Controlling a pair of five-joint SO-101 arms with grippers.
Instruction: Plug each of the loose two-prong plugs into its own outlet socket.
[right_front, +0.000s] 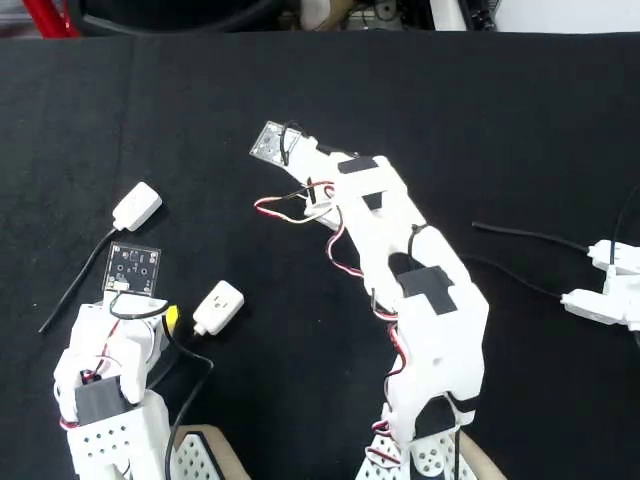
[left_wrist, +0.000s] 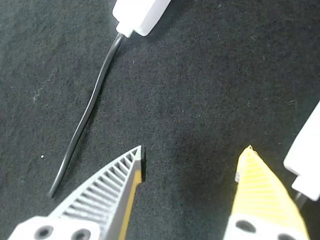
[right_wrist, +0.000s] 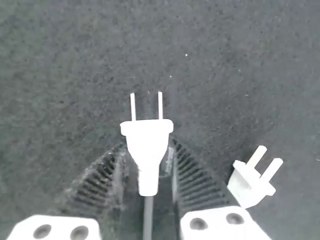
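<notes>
Plug (right_wrist: 146, 137) sits clamped in the right gripper (right_wrist: 147, 146), prongs pointing forward, its cable (right_wrist: 148, 215) half hidden between the fingers. Second plug (right_wrist: 252, 177) lies on the cloth (right_wrist: 60, 60) just beside. Left gripper (left_wrist: 194, 148) gapes wide near a socket (left_wrist: 140, 12) that is cut off at the frame edge.

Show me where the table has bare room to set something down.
Bare: the far strip of the cloth beyond both arms, and the patch between the right arm and the white connectors at the right edge, crossed by two cables. Crowded: around the left gripper, with the near socket beside it and the far socket ahead.
</notes>
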